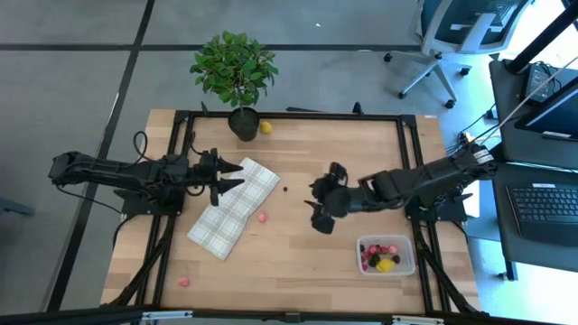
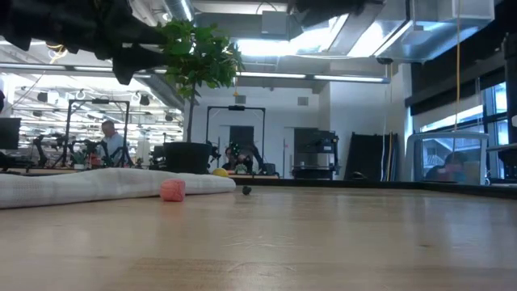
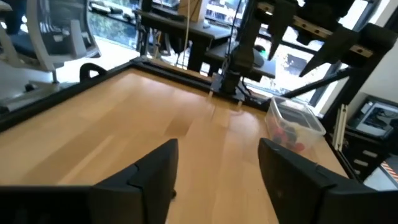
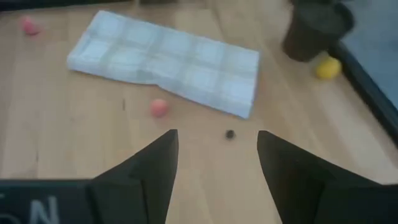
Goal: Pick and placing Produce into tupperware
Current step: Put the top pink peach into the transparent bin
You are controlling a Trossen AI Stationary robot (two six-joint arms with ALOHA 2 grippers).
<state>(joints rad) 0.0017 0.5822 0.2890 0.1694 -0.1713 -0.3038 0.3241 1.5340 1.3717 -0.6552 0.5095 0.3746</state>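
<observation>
While both arms hang over the table, neither pincer holds or touches anything. The right gripper (image 1: 318,203), near the middle of the high view, has its fingers spread wide apart, empty; its wrist view shows the tiny dark berry on the wood between them. The left gripper (image 1: 233,176), at centre left of the high view, is likewise parted and empty, poised above the upper end of the cloth (image 1: 235,207).

Container: one clear tub (image 1: 408,258), lower right of the high view, just beside the table's right frame. It holds several pieces of toy fruit (image 1: 383,257): red or pink ones, dark ones and one yellow; the exact count cannot be told.

Loose pieces on the table, four counted:
- one pink piece (image 1: 262,217), just beside the cloth's right edge, centre of the high view;
- one tiny dark berry (image 1: 284,190), near the right gripper, to its left;
- one yellow piece (image 1: 265,127), upper centre, just beside the plant pot;
- one pink piece (image 1: 183,282), lower left, well apart from the rest.

Other items: one plaid cloth, lying slantwise at centre left; one potted plant (image 1: 235,69) at the top edge of the table.
</observation>
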